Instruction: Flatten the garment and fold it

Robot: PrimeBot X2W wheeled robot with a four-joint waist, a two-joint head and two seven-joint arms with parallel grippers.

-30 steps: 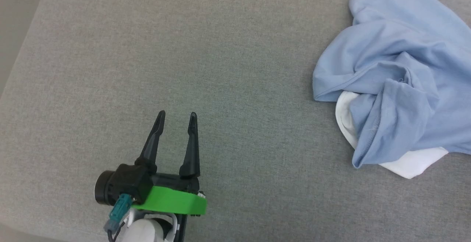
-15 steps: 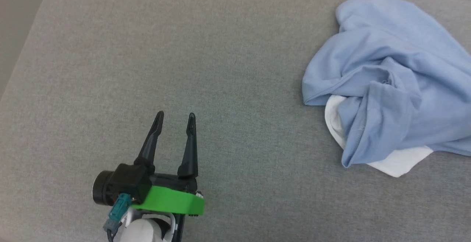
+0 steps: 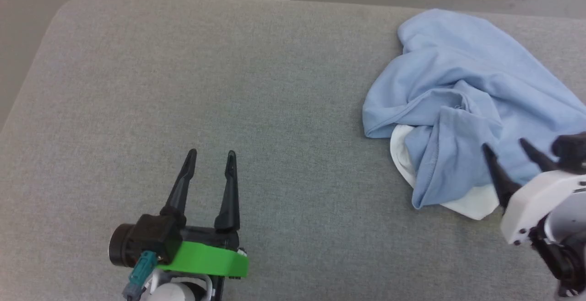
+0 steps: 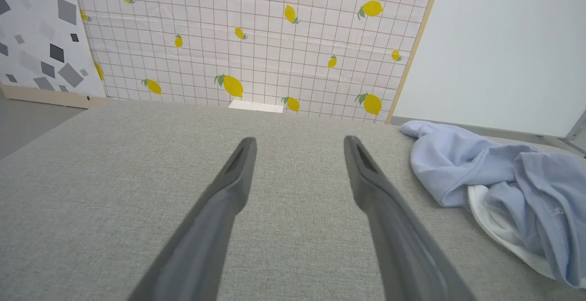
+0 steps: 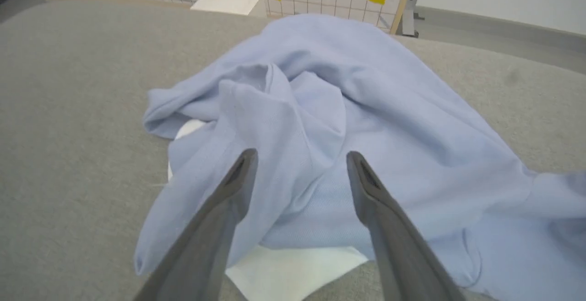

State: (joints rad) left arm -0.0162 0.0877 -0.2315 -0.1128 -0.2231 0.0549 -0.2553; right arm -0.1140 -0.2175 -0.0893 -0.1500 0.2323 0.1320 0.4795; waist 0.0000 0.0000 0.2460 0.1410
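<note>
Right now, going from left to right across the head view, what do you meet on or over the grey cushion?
left claw → blue T-shirt. The right claw overlaps the T-shirt, so it is left out.

We appear to be in a staged test room: at the far side a propped lemon-tile backdrop [image 4: 256,40] lettered RESTAURANT stands beside a plain white wall [image 4: 503,49].

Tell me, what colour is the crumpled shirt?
The shirt is light blue with white inside, clearest in the right wrist view.
</note>
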